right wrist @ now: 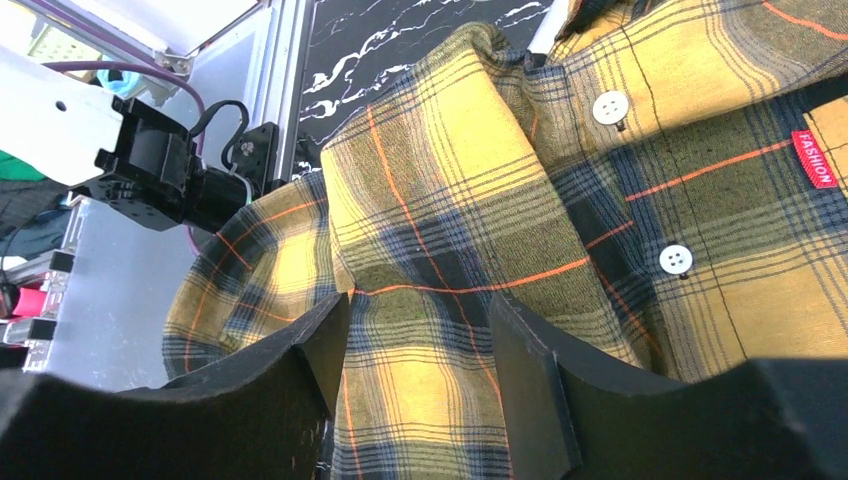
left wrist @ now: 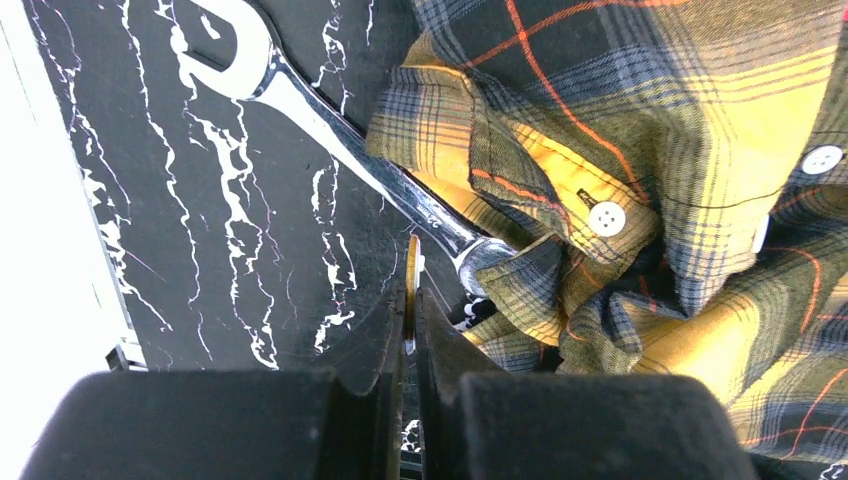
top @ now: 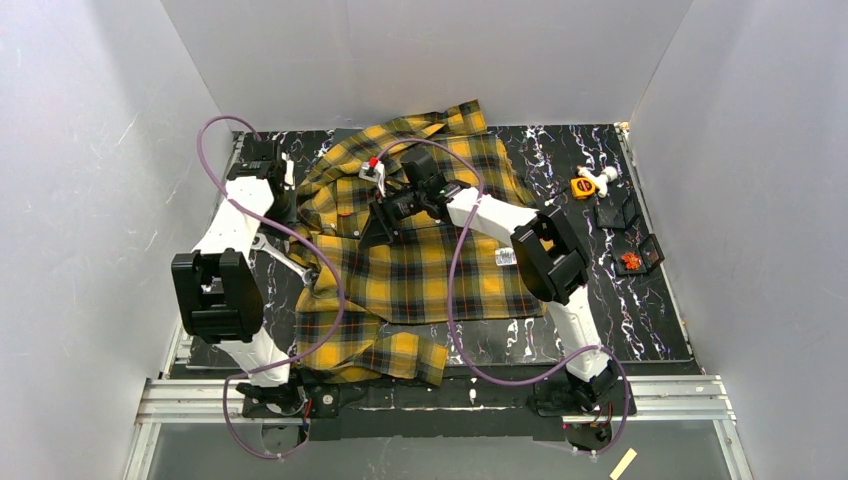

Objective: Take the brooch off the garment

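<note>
The garment (top: 430,270), a yellow-and-black plaid shirt, lies spread over the middle of the black marble table (top: 650,320). My left gripper (left wrist: 410,312) is beside the shirt's left edge (left wrist: 640,200) and just off the cloth; it also shows in the top view (top: 283,205). It is shut on a thin cream-and-gold thing (left wrist: 411,275) seen edge-on, which looks like the brooch. My right gripper (right wrist: 420,315) is open low over the shirt's upper part (right wrist: 480,200), with nothing between its fingers; it also shows in the top view (top: 380,222).
A steel wrench (left wrist: 330,130) lies by the shirt's left edge, one end under the cloth, also in the top view (top: 285,255). The shirt's white label (top: 505,257) faces up. An orange-and-white object (top: 588,183) and two black holders (top: 625,235) sit far right.
</note>
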Robot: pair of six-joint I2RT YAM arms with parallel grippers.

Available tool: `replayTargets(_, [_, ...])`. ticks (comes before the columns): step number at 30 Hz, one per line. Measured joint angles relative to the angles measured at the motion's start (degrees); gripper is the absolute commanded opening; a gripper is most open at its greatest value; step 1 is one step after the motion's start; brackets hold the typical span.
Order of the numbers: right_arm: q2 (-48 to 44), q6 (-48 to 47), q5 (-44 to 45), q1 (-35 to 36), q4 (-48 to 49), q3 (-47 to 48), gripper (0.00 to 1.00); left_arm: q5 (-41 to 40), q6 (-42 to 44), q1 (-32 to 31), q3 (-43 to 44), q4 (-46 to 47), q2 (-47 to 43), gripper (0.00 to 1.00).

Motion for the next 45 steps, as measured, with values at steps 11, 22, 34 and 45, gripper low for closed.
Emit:
replayTargets(11, [-5.2,-3.4,0.6,-2.7,-6.1,0.3,0.60,23.4,8.4,3.6,17.8,-6.1,-1.2,0.00])
replayTargets(22, [-15.8,1.6,0.2,-5.6,-5.2,0.9,0.66,65.7,4.0,2.1,20.0,-1.9,-2.6,0.00])
replayTargets(34, [-18.0,19.1,-3.4,-6.6,7.5,-0.4,0.66,81.5,-7.5,0.7,15.1,12.3,-7.6,0.00])
replayTargets(45, [-18.0,27.3,-5.0,-7.1,13.2,1.0,0.65,83.5,-9.6,0.2,13.0,14.0,-8.6,0.00])
